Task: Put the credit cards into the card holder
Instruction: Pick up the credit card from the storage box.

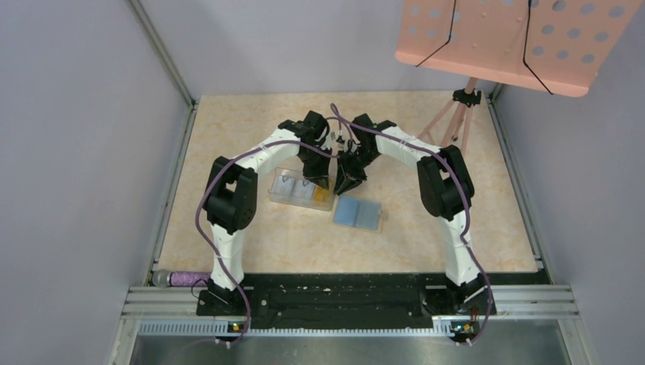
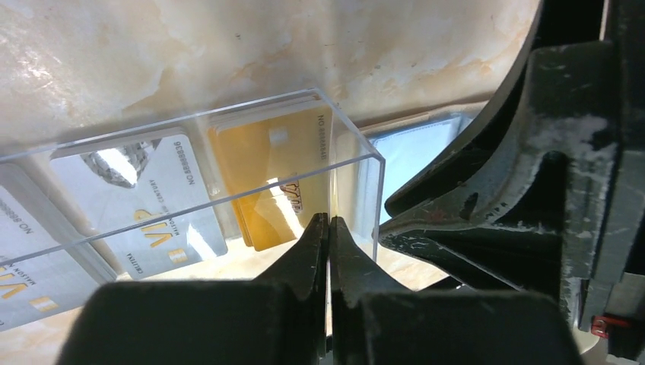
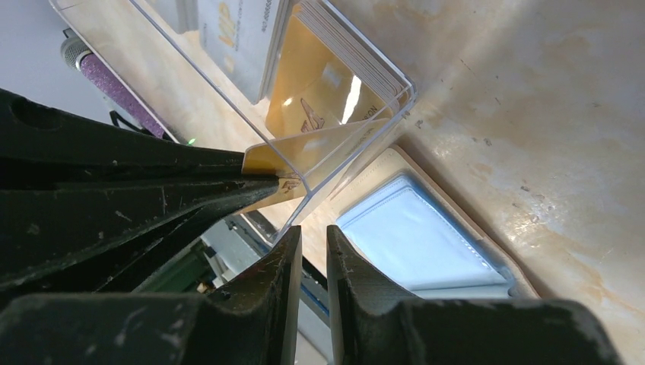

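Note:
A clear box point(image 1: 293, 190) holds the credit cards: silvery-grey ones point(image 2: 144, 198) and a yellow stack point(image 2: 266, 167). My left gripper point(image 2: 328, 220) is shut at the box's right end, and its fingers point(image 3: 152, 190) pinch one yellow card point(image 3: 319, 141) by its edge, tilted up over the box corner. The card holder point(image 1: 357, 214) lies open on the table just right of the box, blue-grey lining point(image 3: 426, 243) up. My right gripper point(image 3: 310, 232) hovers beside the left one, above the gap between box and holder. Its jaws stand a narrow slit apart with nothing between them.
The two grippers are almost touching over the middle of the beige tabletop point(image 1: 456, 228). A pink perforated stand point(image 1: 517, 38) on a tripod rises at the back right. Grey walls close in left and right, and a purple-handled tool point(image 1: 182, 278) lies by the left base.

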You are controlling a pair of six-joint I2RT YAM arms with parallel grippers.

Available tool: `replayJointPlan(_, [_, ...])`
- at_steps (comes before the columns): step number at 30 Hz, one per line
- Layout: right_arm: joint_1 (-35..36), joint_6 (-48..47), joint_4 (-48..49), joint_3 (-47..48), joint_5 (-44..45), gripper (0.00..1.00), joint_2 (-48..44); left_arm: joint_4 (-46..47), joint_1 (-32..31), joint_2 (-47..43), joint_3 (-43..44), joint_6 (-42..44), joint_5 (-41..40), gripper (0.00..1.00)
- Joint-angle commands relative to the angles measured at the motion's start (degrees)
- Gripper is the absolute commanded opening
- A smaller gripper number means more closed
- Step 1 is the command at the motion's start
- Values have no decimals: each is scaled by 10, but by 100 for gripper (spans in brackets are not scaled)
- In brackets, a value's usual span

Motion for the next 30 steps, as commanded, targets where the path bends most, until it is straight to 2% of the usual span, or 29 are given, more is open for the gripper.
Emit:
replayJointPlan(1, [9, -3, 17, 14, -4, 19, -15, -4, -2, -13, -11, 5, -20, 0])
replayJointPlan(10, [6, 3, 45, 5, 21, 23, -65, -1, -1, -104, 3, 1, -100, 0])
replayJointPlan(17, [-9, 13, 89, -53, 33, 31, -130, 54, -1, -221, -69, -6, -160, 0])
replayJointPlan(22, [-25, 13, 115, -114, 37, 32, -177, 147, 1, -307, -153, -12, -123, 0])
replayJointPlan(28, [-43, 2, 125, -182, 39, 33, -222, 339, 16, -412, -293, -71, -38, 0])
replayJointPlan(29, [-46, 0, 125, -192, 40, 33, -259, 371, 20, -429, -318, -89, -26, 0])
replayJointPlan(30, [-48, -3, 125, -200, 42, 33, -237, 407, 26, -443, -341, -106, -11, 0])
